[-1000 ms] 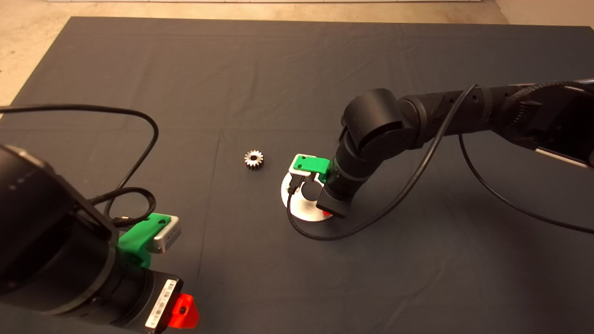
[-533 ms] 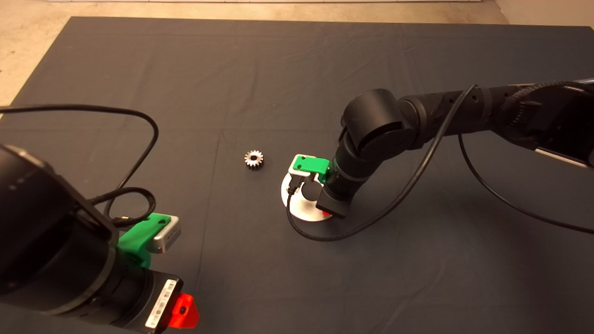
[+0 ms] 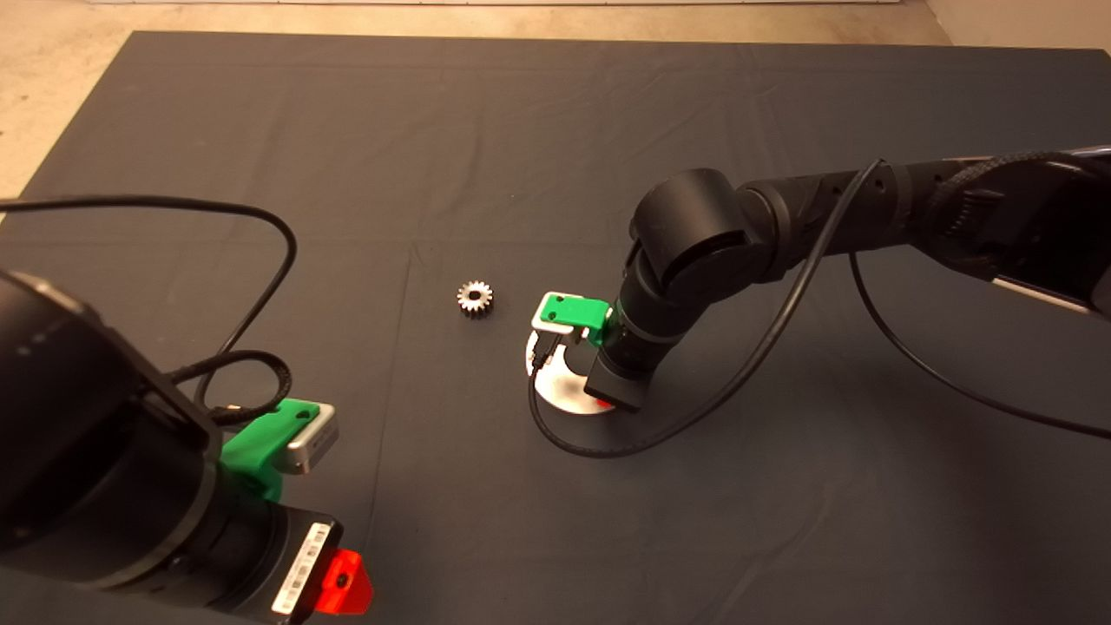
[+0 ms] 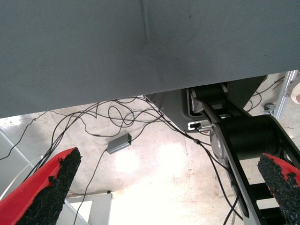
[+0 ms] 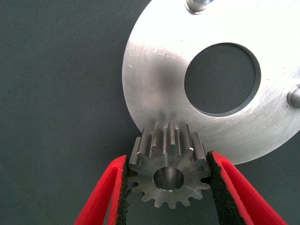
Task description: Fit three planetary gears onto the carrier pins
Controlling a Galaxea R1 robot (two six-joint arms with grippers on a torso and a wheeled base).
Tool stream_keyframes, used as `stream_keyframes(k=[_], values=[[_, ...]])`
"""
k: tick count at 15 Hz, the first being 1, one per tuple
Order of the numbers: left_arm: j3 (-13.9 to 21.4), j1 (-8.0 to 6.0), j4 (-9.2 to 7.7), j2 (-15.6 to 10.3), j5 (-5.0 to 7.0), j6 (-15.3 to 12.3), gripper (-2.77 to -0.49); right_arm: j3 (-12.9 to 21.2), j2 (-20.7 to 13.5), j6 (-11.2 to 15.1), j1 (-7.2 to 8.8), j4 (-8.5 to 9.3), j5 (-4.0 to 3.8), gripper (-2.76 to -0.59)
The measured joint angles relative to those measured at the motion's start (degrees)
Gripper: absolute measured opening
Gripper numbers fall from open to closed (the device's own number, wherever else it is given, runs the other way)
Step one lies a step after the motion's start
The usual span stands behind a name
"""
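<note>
A planetary gear (image 5: 168, 176) stands at the rim of the silvery round disc (image 5: 154, 75), and my right gripper (image 5: 168, 159) is shut on it, pads against the teeth on both sides. Two carrier pins (image 5: 199, 4) (image 5: 295, 96) stand bare around the disc's central hole; whatever lies beneath the held gear is hidden. In the head view the right wrist covers most of the disc (image 3: 560, 391). Another planetary gear (image 3: 475, 299) lies flat on the mat to the disc's left. My left gripper (image 4: 164, 183) waits open at the lower left (image 3: 343, 583), holding nothing.
The dark mat (image 3: 521, 130) spreads around the disc. A black cable (image 3: 590, 447) loops above the mat just in front of the disc. The left wrist view shows the mat's edge, floor cables and a small grey box (image 4: 118, 143) beyond it.
The right arm has shifted slightly left with the gear, so more of the disc is covered. The loose gear and the left arm have not moved.
</note>
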Motion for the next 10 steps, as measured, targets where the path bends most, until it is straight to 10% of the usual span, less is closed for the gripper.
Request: stream_keyframes(k=[10], values=[[0.00, 0.00, 0.00, -0.01, -0.02, 0.00, -0.51, 0.00, -0.41, 0.00, 0.00, -0.02, -0.02, -2.31]])
